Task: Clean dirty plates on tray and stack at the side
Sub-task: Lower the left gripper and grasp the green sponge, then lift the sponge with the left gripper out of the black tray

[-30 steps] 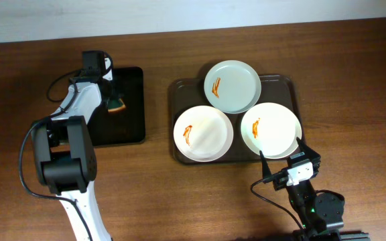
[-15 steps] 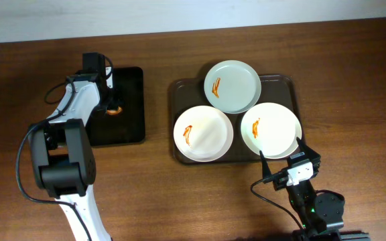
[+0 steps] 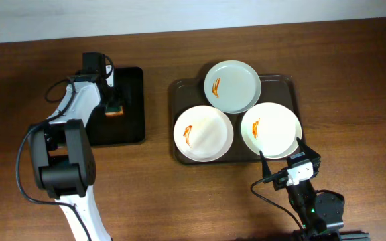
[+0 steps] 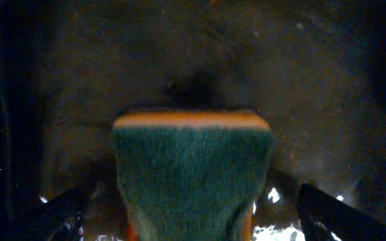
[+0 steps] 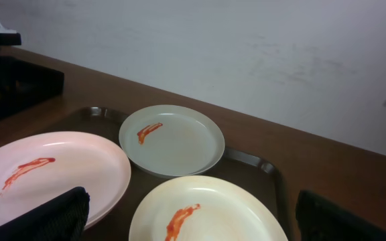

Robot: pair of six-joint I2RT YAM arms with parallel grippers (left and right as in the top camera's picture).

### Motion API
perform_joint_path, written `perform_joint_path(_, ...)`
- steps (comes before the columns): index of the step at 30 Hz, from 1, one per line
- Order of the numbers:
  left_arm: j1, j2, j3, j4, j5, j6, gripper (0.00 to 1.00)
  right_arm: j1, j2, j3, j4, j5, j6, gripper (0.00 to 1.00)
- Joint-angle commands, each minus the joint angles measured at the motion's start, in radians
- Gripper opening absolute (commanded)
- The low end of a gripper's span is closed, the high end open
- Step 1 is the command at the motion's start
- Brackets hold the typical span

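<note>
Three white plates lie on the dark brown tray point(image 3: 283, 84), each with an orange-red smear: one at the back point(image 3: 232, 86), one front left point(image 3: 203, 133), one front right point(image 3: 271, 129). My right gripper point(image 3: 281, 151) hovers open over the near edge of the front right plate point(image 5: 206, 211), with nothing between its fingers point(image 5: 52, 214). My left gripper point(image 3: 114, 106) is over the small black tray point(image 3: 129, 127), open. A green and orange sponge point(image 4: 193, 167) stands between its fingers point(image 4: 334, 214), with a gap on each side.
The black tray sits left of the brown tray, with bare wooden table point(image 3: 159, 187) between and in front of them. A pale wall point(image 5: 246, 53) runs behind the table. A dark cable point(image 3: 263, 194) trails beside the right arm's base.
My left gripper was shut on the sponge and has opened wide, letting it go over the black tray. The right arm and the plates have not moved.
</note>
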Motion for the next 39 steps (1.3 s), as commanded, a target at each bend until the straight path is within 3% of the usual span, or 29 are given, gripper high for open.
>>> perform_joint_path(1,0.003,-0.055,-0.002,-0.046,0.011,0.004,0.67,-0.003,-0.006,-0.007,-0.003,-0.01,0.004,0.98)
perform_joint_path(2,0.003,-0.055,-0.002,-0.045,0.01,0.004,0.24,-0.003,-0.006,-0.007,-0.003,-0.009,0.004,0.98)
perform_joint_path(3,0.003,-0.055,-0.002,-0.043,0.01,0.004,0.05,-0.003,-0.006,-0.007,-0.003,-0.009,0.004,0.98)
perform_joint_path(4,0.003,-0.056,-0.002,-0.042,0.009,0.004,0.0,-0.003,-0.006,-0.007,-0.003,-0.009,0.004,0.98)
perform_joint_path(8,0.003,-0.133,0.012,-0.043,0.008,0.003,0.0,-0.003,-0.006,-0.007,-0.003,-0.009,0.004,0.98)
perform_joint_path(12,0.003,-0.323,0.012,-0.036,0.011,0.0,0.0,-0.003,-0.006,-0.007,-0.003,-0.009,0.004,0.98)
perform_joint_path(18,0.003,-0.14,0.011,-0.096,0.011,0.0,0.0,-0.003,-0.006,-0.007,-0.003,-0.009,0.004,0.98)
perform_joint_path(20,0.002,-0.146,0.011,-0.095,0.012,0.0,0.0,-0.003,-0.006,-0.007,-0.003,-0.009,0.004,0.98)
perform_joint_path(24,0.003,-0.147,0.011,-0.082,0.152,0.0,0.0,-0.003,-0.006,-0.007,-0.003,-0.009,0.003,0.98)
perform_joint_path(33,0.003,-0.264,0.014,-0.079,0.157,0.001,0.0,-0.003,-0.006,-0.007,-0.003,-0.009,0.003,0.98)
perform_joint_path(39,0.003,-0.105,0.013,-0.077,0.097,0.001,0.0,-0.003,-0.006,-0.007,-0.003,-0.009,0.004,0.98)
